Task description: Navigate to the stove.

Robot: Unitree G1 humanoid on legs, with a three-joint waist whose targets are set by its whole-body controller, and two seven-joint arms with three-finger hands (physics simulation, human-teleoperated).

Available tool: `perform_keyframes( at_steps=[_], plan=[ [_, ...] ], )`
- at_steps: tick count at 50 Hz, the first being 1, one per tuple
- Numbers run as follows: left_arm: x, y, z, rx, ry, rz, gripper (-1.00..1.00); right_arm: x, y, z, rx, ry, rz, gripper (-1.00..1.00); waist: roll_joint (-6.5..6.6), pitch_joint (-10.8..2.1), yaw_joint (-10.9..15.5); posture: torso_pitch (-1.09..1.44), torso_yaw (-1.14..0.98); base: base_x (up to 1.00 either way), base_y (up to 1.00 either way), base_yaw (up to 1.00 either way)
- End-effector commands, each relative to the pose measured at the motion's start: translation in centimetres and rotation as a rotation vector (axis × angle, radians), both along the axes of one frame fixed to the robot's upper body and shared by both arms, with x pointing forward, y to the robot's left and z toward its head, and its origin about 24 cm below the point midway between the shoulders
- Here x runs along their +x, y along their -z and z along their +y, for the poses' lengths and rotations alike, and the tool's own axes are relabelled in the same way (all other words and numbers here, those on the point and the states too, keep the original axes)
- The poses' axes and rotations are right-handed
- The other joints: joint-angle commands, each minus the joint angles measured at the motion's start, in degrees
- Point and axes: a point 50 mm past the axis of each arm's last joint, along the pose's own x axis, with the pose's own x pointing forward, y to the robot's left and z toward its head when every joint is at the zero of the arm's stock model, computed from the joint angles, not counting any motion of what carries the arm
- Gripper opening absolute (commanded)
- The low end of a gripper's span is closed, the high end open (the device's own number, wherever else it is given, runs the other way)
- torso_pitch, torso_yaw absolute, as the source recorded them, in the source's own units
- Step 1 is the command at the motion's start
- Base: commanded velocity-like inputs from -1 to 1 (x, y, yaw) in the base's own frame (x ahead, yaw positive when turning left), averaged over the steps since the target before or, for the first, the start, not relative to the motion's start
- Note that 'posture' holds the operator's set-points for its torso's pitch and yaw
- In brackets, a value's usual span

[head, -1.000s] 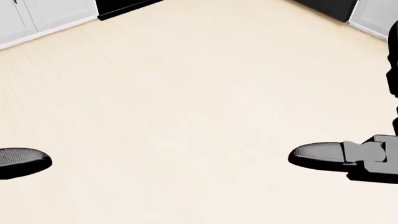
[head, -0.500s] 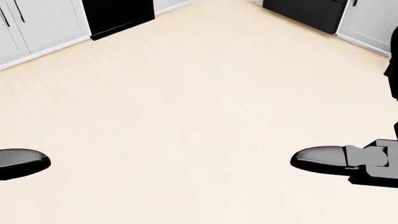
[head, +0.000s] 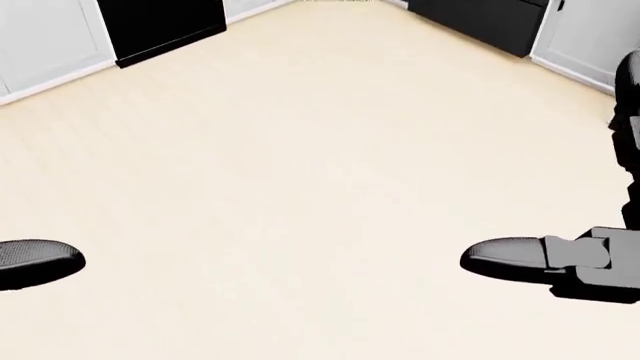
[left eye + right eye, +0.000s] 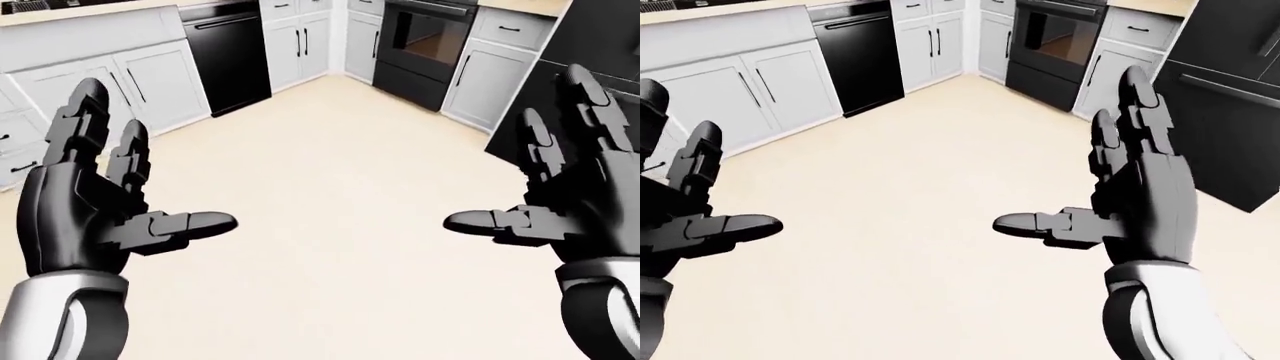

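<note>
The stove [image 4: 424, 46] is a black range with a glass oven door, at the top right of the left-eye view between white cabinets. It also shows in the right-eye view [image 4: 1052, 43]; in the head view only its base [image 3: 478, 22] shows at the top right. My left hand [image 4: 160, 165] and right hand [image 4: 510, 161] are raised before me, both open and empty, palms facing each other. Light floor [image 4: 330, 172] lies between me and the stove.
A black dishwasher [image 4: 228, 61] stands in the white cabinet run [image 4: 110, 82] at the upper left. A tall black fridge [image 4: 1230, 97] stands at the right, separated from the stove by a white cabinet. White corner cabinets [image 4: 300, 41] sit between dishwasher and stove.
The whole head view has shifted: the dishwasher base and the stove base have slid left and down in the picture, so the camera has moved toward them. The hands hold the same pose.
</note>
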Motion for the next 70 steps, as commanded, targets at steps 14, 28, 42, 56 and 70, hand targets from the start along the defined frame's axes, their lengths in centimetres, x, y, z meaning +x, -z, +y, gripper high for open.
perform_keyframes(
  at_steps=[14, 28, 42, 56, 70],
  plan=[
    [-0.42, -1.12, -0.23, 0.018, 0.008, -0.077, 1.00, -0.53, -1.38, -0.27, -0.007, 0.021, -0.086, 1.00, -4.70, -2.46, 0.85, 0.00, 0.00, 0.58, -0.25, 0.00],
    [-0.46, -1.20, -0.35, 0.018, 0.016, -0.076, 1.00, -0.53, -1.50, -0.26, -0.016, 0.026, -0.085, 1.00, 0.76, -4.33, -1.19, 0.00, 0.00, 0.58, -0.24, 0.00],
    [-0.40, -1.09, -0.33, 0.018, 0.013, -0.074, 1.00, -0.42, -1.22, -0.18, -0.019, 0.024, -0.081, 1.00, -4.98, -4.73, 0.45, 0.00, 0.00, 0.58, -0.23, 0.00],
    [-0.40, -1.12, -0.42, 0.020, 0.019, -0.074, 1.00, -0.45, -1.25, -0.30, -0.019, 0.033, -0.078, 1.00, 0.40, -4.18, -0.29, 0.00, 0.00, 0.36, -0.08, 0.00],
    [-0.38, -1.12, -0.45, 0.021, 0.018, -0.074, 1.00, -0.41, -1.24, -0.23, -0.017, 0.031, -0.080, 1.00, -4.36, -4.48, 0.98, 0.00, 0.00, 0.34, -0.06, 0.00]
  ],
)
